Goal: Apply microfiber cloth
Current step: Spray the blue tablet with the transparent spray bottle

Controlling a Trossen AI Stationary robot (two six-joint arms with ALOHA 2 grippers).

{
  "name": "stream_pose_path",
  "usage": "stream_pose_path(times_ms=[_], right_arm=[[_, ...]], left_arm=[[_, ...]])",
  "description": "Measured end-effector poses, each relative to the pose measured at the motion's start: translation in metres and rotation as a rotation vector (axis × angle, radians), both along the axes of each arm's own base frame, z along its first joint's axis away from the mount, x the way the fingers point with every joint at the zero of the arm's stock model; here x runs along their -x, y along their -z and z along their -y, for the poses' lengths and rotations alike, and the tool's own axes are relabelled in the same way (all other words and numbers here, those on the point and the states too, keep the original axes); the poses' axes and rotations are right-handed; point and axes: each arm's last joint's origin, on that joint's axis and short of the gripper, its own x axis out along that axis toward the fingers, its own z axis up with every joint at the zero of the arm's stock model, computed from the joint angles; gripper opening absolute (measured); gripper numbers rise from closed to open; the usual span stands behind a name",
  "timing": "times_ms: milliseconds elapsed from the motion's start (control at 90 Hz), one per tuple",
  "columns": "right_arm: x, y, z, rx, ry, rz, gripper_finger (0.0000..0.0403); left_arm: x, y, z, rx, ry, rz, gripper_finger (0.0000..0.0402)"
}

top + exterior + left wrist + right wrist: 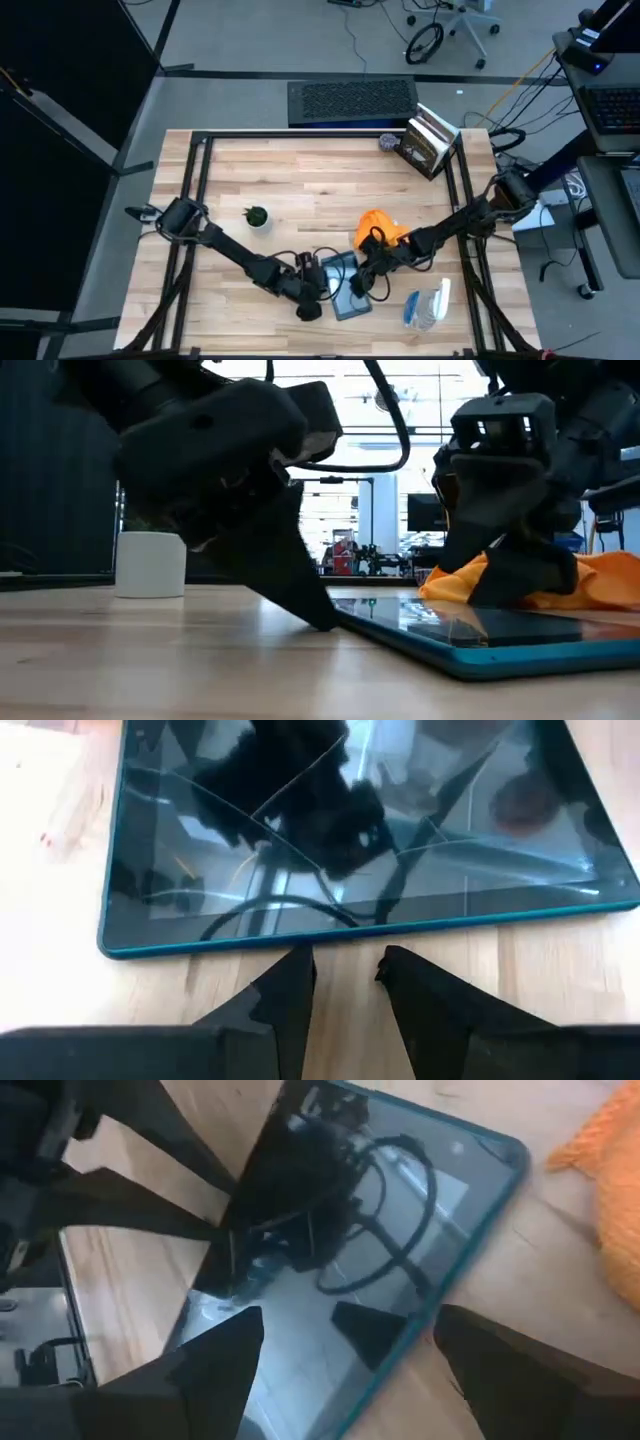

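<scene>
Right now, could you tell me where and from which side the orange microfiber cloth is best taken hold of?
Pinch a raised fold near the top of the microfiber cloth, coming straight down. It lies crumpled in a soft heap beside the tablet, so no flat edge offers itself. The right tool is open over the tablet, closest to it.

No readable text in any view.
Spray bottle [427, 305] at lower right of the high view has a blue label, print too small to read; book covers [428, 143] at upper right likewise illegible. Tablet [350, 830] screen shows only reflections, no characters.
</scene>
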Motion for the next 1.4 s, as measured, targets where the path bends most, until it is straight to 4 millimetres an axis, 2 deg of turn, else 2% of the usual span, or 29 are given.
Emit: stream_pose_path(times_ms=[422, 544, 689, 911, 1056, 1222, 1400], right_arm=[[-0.003, -0.002, -0.004, 0.015, -0.073, 0.071, 0.029], [-0.005, -0.003, -0.005, 0.026, -0.107, 0.099, 0.0275], [-0.006, -0.004, -0.006, 0.041, -0.147, 0.124, 0.022], [-0.007, -0.009, -0.006, 0.043, -0.158, 0.147, 0.0084], [-0.01, -0.013, -0.008, 0.066, -0.191, 0.184, 0.0025], [-0.011, -0.016, -0.008, 0.137, -0.248, 0.243, 0.0021], [-0.009, -0.028, -0.006, 0.213, -0.307, 0.302, 0.0015]], left_arm=[[-0.008, 0.0, -0.01, 0.025, -0.022, 0.026, 0.0118], [-0.009, 0.0, -0.011, 0.007, -0.018, 0.039, 0.0118], [-0.009, 0.0, -0.012, 0.003, -0.018, 0.042, 0.0118], [-0.009, -0.001, -0.012, 0.003, -0.016, 0.038, 0.0118], [-0.003, -0.012, -0.013, 0.009, -0.004, 0.011, 0.0118], [0.007, -0.045, -0.016, 0.023, 0.001, 0.027, 0.0118], [0.018, -0.075, -0.021, 0.01, 0.008, 0.037, 0.0118]])
